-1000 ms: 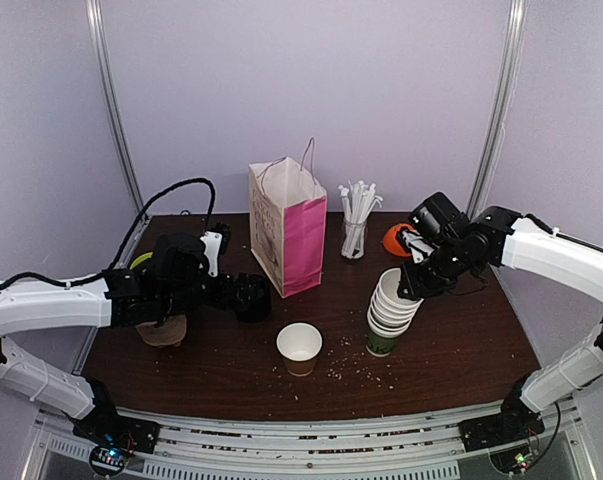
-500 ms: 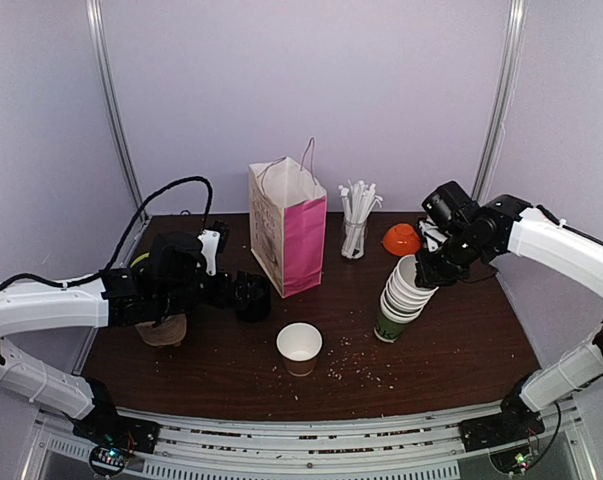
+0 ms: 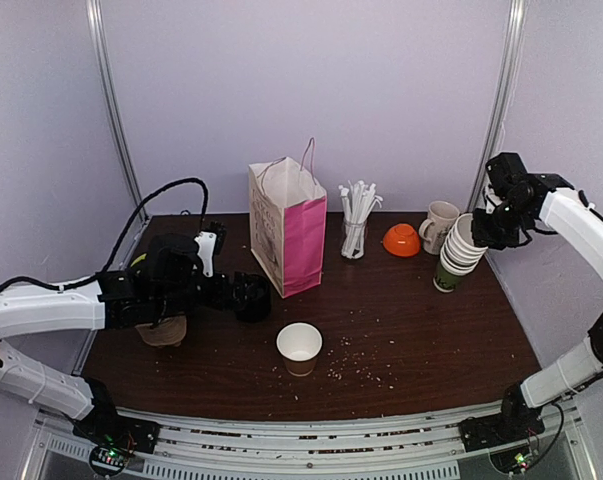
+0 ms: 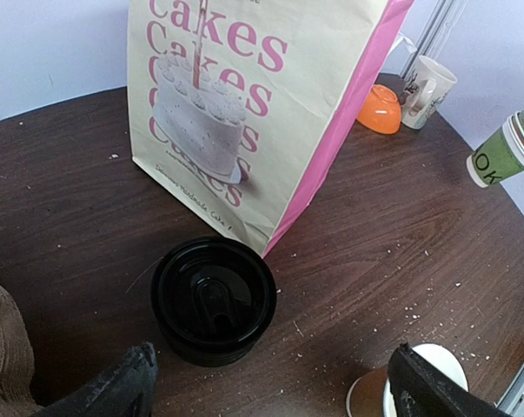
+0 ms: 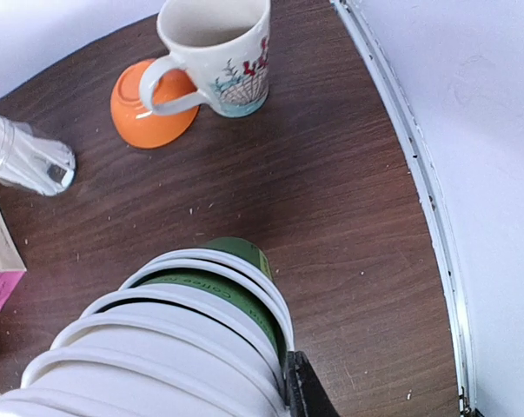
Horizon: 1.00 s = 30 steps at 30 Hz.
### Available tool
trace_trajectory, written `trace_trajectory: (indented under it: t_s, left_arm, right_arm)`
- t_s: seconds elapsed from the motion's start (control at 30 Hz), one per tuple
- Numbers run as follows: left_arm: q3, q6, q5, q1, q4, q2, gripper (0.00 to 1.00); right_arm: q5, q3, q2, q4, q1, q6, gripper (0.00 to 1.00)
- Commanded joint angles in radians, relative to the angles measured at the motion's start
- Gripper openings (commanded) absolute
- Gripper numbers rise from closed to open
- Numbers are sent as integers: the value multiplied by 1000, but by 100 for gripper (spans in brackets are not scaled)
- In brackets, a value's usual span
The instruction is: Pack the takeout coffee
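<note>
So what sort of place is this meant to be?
Most likely a mock coffee-shop counter in a robot test booth: there is a stack of paper cups, a glass of straws and a cake-shop paper bag, with plain walls around the table.

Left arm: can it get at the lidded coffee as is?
Probably yes. The left hand is open, the coffee stands upright just ahead of it, and nothing lies between them. The bag stands close behind the coffee, so overshoot could nudge it.
</note>
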Motion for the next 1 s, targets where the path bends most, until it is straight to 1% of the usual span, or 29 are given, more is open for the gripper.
trace_trajectory:
  t_s: [0.0,0.1,0.17,0.43,0.6,0.67,0.97]
  left_arm:
    - [-24,-49,39,7,39,-12,96]
    - [-34,-67,56,7,42,-8,96]
    - [-38,-70,61,7,48,-8,96]
    - [-37,-61,67,7,43,-14,95]
    - [-30,-58,74,7,35,-6,95]
    - [-26,-58,75,7,29,-3,95]
    - [-17,-59,78,7,22,0,95]
  right_arm:
    - [-54,47,38,73,-104,32,5]
    - [-23,104,95,73,-129,38,5]
    - [-33,137,141,66,-150,39,5]
    - [-40,206,269,39,-171,25,5]
    - [-40,218,316,28,-174,11,8]
    - [-43,219,326,23,-176,5,12]
    - [-49,219,317,23,-183,-5,41]
